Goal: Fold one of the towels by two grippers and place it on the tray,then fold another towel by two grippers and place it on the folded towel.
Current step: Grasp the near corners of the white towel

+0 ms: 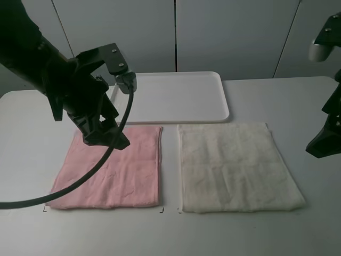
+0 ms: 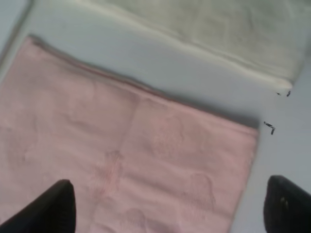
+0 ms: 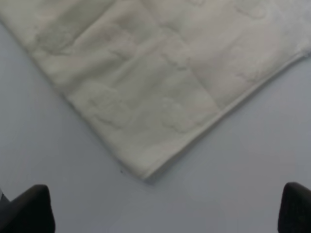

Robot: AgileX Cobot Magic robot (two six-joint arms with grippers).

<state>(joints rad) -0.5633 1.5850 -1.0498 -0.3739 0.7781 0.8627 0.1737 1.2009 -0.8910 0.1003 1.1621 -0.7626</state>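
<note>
The cream towel (image 1: 234, 165) lies flat and unfolded on the right of the table, with the pink towel (image 1: 114, 170) flat beside it on the left. Behind them sits the white tray (image 1: 176, 96), with nothing on it. My left gripper (image 1: 104, 133) hovers over the pink towel. In the left wrist view its jaws (image 2: 170, 211) stand open and empty above the pink towel (image 2: 121, 155), with the cream towel (image 2: 218, 29) beyond. My right gripper (image 1: 322, 144) hangs off the cream towel's right edge. It is open (image 3: 163, 208) above the table, near a corner of the cream towel (image 3: 160, 73).
The grey-white table (image 1: 32, 133) carries small black corner marks (image 1: 161, 209) by the pink towel's front edge. The left arm's black cable (image 1: 80, 181) loops over the pink towel. White wall panels stand behind the tray.
</note>
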